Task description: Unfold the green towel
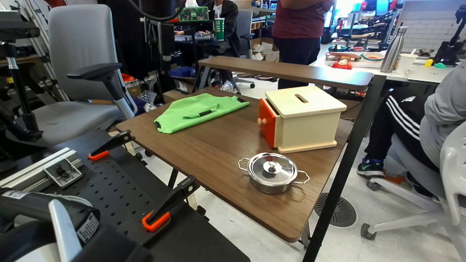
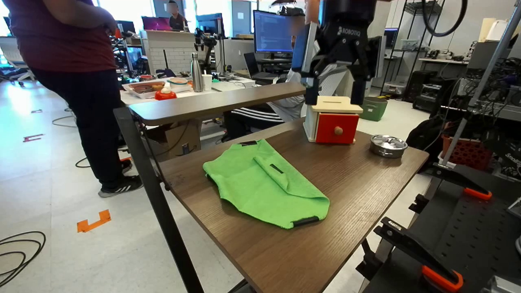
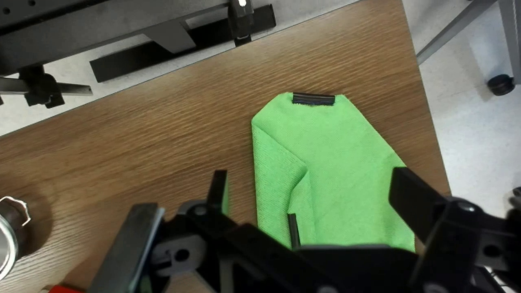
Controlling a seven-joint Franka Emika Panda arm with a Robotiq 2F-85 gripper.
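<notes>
The green towel lies on the brown table, in an exterior view at the far left (image 1: 182, 112) and in an exterior view at the middle (image 2: 252, 191). One side is folded over onto the rest, with a black-tipped corner on top. Black strips mark other corners. In the wrist view the towel (image 3: 346, 150) shows below the fingers, its lower part hidden by the gripper. My gripper (image 2: 335, 95) is open and empty, well above the table. In the wrist view its fingers (image 3: 311, 191) stand wide apart, with the fold between them.
A wooden box with a red drawer (image 1: 309, 127) and a lidded steel pot (image 1: 273, 174) stand on the table (image 1: 214, 156). A raised shelf (image 2: 220, 103) runs along one table side. A black bench with orange-tipped clamps (image 1: 171, 200) borders the opposite side.
</notes>
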